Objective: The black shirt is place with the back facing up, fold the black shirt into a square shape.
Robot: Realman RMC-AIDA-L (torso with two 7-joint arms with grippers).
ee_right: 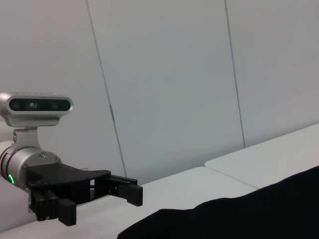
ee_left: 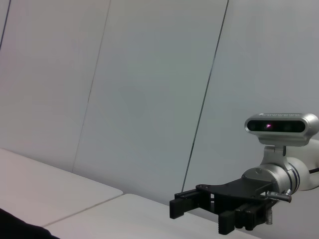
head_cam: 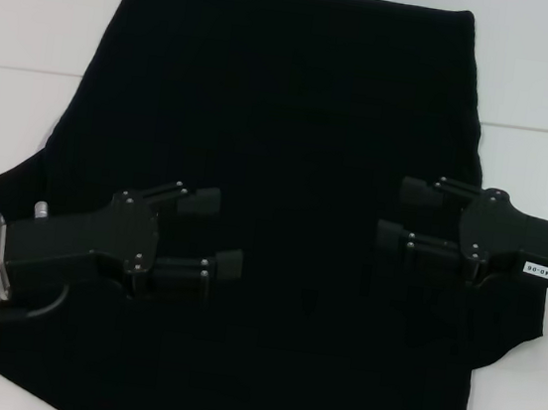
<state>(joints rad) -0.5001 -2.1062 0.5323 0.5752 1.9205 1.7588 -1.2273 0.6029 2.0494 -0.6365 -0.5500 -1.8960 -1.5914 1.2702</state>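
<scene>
Left gripper nearest, jaws apart, empty; right gripper likewise, facing it. Black shirt spread flat below and between both; its edges ring them, white table beyond.

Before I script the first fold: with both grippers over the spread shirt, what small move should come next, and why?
Probably lower both arms toward the cloth's side edges. The black shirt lies flat and unfolded on the white table. The left gripper and right gripper are open above its middle, pointing at each other and holding nothing, so a fold likely needs a grasp at the edges first.
</scene>
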